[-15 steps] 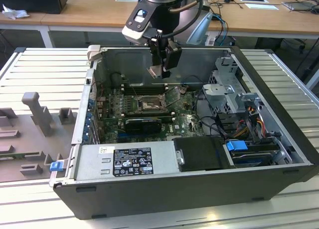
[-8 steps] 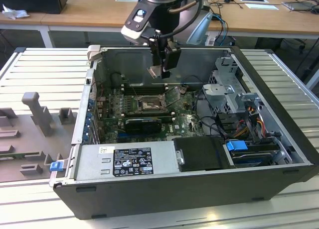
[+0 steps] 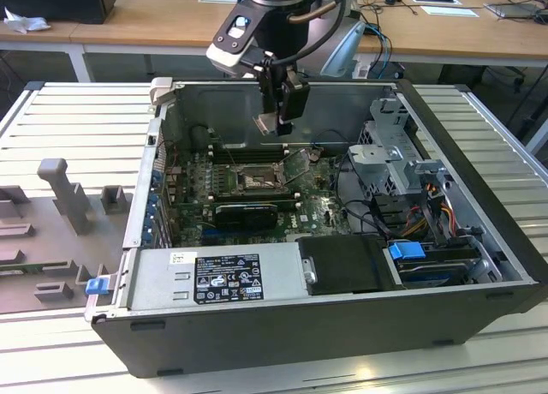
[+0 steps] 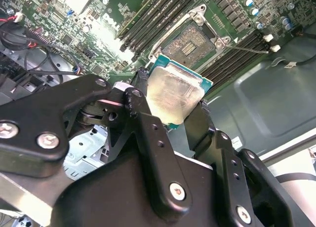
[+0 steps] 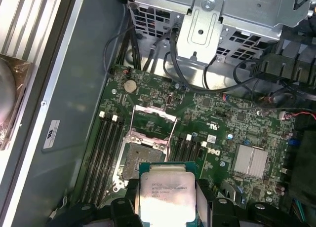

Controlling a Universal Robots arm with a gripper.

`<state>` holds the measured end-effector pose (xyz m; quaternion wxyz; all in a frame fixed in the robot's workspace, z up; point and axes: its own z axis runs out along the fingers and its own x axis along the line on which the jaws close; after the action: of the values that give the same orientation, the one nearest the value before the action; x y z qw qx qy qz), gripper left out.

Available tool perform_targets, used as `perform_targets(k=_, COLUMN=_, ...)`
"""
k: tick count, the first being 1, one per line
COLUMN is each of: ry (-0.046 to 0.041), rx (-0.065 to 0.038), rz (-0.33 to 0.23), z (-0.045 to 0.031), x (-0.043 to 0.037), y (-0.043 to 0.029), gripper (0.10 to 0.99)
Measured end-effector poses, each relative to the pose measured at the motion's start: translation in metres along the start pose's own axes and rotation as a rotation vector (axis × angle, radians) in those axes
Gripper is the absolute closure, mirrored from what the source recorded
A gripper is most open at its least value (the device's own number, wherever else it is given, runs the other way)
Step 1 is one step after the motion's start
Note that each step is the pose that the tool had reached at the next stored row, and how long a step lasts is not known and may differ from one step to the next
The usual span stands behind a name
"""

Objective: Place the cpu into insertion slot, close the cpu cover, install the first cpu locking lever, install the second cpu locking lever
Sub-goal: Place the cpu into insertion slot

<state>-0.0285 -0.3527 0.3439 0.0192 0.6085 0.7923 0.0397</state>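
first step in hand: the claw (image 4: 170, 102), closed on the chip (image 5: 166, 195) by its edges, holds it in the air near the open socket (image 5: 139, 157), not yet seated, so lowering calls for squared-up alignment.

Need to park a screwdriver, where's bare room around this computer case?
Ribbed table is bare on the exterior view's right of the case and behind the grey fixture. Inside is crowded: claw holding the cpu, cables, drive cage.
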Motion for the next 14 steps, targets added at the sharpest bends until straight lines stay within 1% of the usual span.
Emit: perform_targets(k=14, ry=-0.0048, rx=-0.001, rz=0.055, z=0.0016, x=0.0000, y=-0.0001, gripper=0.545)
